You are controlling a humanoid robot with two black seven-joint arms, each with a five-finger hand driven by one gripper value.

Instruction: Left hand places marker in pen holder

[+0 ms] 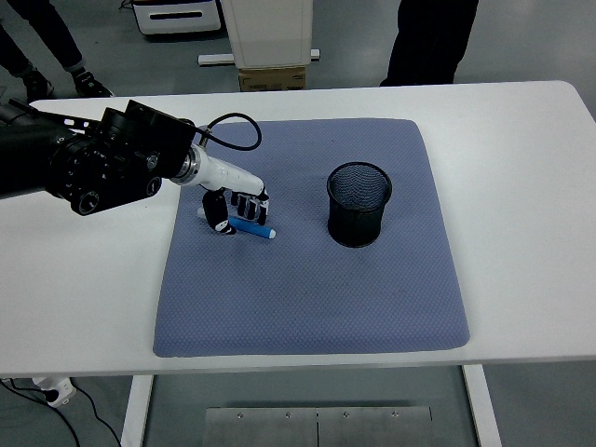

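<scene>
Worktop [521, 279]: white, spanning the frame from left to right, its near edge low in the picture.

Mat [307, 298]: blue-grey, textured, rounded corners, lay across the centre of the worktop.

Pen holder [358, 204]: black mesh cup, stood upright on the mat, right of centre in the upper half of the mat. Its mouth faced up; nothing could be seen inside it.

Marker [252, 229]: blue barrel with a white tip at its right end, lay flat on the mat in the left upper part of the mat, running slightly downward to the right. It sat well apart from the pen holder, to that cup's left.

Left hand [233, 205]: entered from the left edge of the frame on a bulky black arm, with a white wrist section and a looped black cable [228, 126] above it. The hand was lowered onto the mat directly over the marker's middle. The fingers [250, 207] were curled downward, their tips touching or just above the barrel, the thumb on the near left side. Whether they had actually closed on the marker could not be told; the marker rested on the mat.

A person [433, 42] in dark clothing stood beyond the worktop at the top of the frame.
</scene>
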